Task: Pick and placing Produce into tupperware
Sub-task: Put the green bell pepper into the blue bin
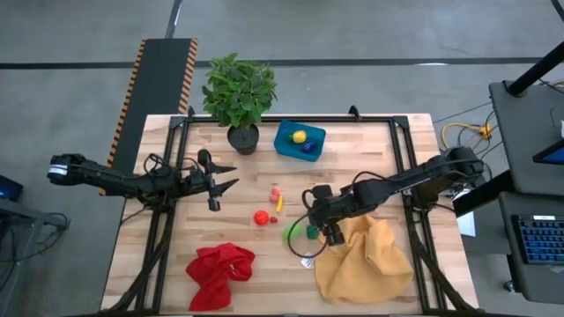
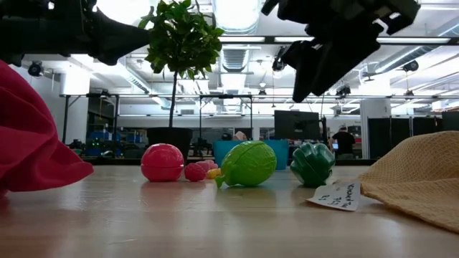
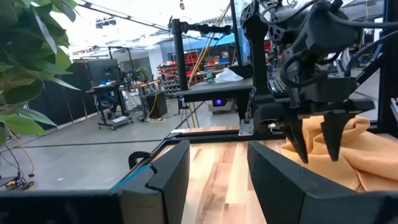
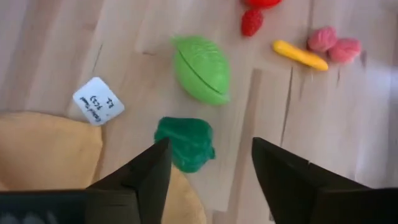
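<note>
Landmark: the tupperware (image 1: 300, 141), a teal tub near the table's (image 1: 370, 167) far edge, just beside the plant pot (image 1: 243, 138).
In the tub: 1 yellow piece (image 1: 300, 136) and 1 dark blue piece (image 1: 308, 149).
Loose produce: pink piece (image 1: 275, 191), small yellow-orange piece (image 1: 280, 203) and red ball (image 1: 261, 217) lie nearer the front than the tub, with bare wood between.
Right pincer (image 1: 328, 231): fingers apart, holding nothing, poised over the dark green piece (image 4: 185, 143); the light green piece (image 4: 202, 68) lies just beside it.
Crowding: mustard cloth (image 1: 366, 260) touches that spot; white tag (image 4: 95, 100) near.
Left pincer (image 1: 227, 176): fingers apart, empty, off to the tub's left, above bare wood.
Red cloth (image 1: 218, 273): front edge, well apart from the tub.
</note>
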`<state>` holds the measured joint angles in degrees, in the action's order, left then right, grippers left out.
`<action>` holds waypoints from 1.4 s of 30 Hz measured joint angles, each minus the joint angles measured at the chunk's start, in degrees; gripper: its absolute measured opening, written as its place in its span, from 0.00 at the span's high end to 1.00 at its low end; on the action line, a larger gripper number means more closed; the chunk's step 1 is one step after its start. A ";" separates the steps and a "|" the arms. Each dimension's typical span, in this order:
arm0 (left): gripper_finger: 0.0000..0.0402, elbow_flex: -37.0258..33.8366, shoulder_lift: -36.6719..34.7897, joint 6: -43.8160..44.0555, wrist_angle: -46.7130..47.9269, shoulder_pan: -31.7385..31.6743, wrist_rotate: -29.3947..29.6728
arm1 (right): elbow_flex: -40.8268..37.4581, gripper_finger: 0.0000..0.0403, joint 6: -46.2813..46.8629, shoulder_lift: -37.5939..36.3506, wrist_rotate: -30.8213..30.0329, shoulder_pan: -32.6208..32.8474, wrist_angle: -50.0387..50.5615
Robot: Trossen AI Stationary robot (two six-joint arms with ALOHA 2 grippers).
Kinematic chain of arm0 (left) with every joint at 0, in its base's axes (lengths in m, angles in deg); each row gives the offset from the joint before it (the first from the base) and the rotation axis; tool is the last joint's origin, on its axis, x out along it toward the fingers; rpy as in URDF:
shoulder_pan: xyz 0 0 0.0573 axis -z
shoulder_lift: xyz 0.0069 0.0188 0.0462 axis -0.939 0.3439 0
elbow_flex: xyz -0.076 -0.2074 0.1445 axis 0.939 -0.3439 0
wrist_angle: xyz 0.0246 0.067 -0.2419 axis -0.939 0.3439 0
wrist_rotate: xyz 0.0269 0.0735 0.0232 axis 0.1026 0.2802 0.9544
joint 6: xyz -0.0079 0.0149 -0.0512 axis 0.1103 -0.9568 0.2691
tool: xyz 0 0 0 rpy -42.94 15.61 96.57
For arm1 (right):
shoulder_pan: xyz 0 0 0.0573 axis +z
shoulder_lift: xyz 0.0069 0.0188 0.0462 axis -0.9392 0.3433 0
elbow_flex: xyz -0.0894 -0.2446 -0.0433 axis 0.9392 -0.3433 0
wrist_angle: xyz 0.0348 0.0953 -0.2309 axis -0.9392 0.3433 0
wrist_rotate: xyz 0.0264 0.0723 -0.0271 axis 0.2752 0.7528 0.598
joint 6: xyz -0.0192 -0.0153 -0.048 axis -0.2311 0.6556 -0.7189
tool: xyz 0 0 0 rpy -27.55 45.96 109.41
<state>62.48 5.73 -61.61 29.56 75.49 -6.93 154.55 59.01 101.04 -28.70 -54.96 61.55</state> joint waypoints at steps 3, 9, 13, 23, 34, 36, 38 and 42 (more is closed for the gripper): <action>0.63 -0.02 0.01 -0.02 0.28 0.00 0.02 | 1.84 0.36 2.10 0.79 0.83 0.02 2.75; 0.63 -0.04 -0.12 -0.05 0.11 0.00 0.02 | 2.98 0.11 -1.08 4.32 -1.54 0.02 2.52; 0.63 -0.04 -0.05 -0.05 0.17 0.00 0.02 | 3.38 0.06 -3.91 6.86 -1.63 0.02 2.26; 0.63 -0.07 0.16 -0.04 0.04 -0.02 0.00 | 2.99 0.05 -2.91 8.06 1.03 0.04 0.38; 0.63 -0.11 0.03 -0.04 0.13 0.00 0.02 | -1.07 0.05 -4.36 7.97 1.37 0.04 -6.53; 0.63 -0.11 0.03 -0.04 0.13 0.00 0.02 | -2.39 0.05 -5.44 7.97 1.40 0.04 -8.76; 0.63 -0.11 0.03 -0.04 0.13 0.00 0.00 | -3.30 0.05 -6.37 7.97 1.38 0.04 -9.31; 0.63 -0.11 0.12 -0.04 0.12 0.00 0.01 | -3.98 0.05 -5.99 7.99 1.40 0.02 -9.87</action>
<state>62.38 5.85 -61.65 29.68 75.49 -6.92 150.56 53.02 109.03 -27.30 -54.94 51.68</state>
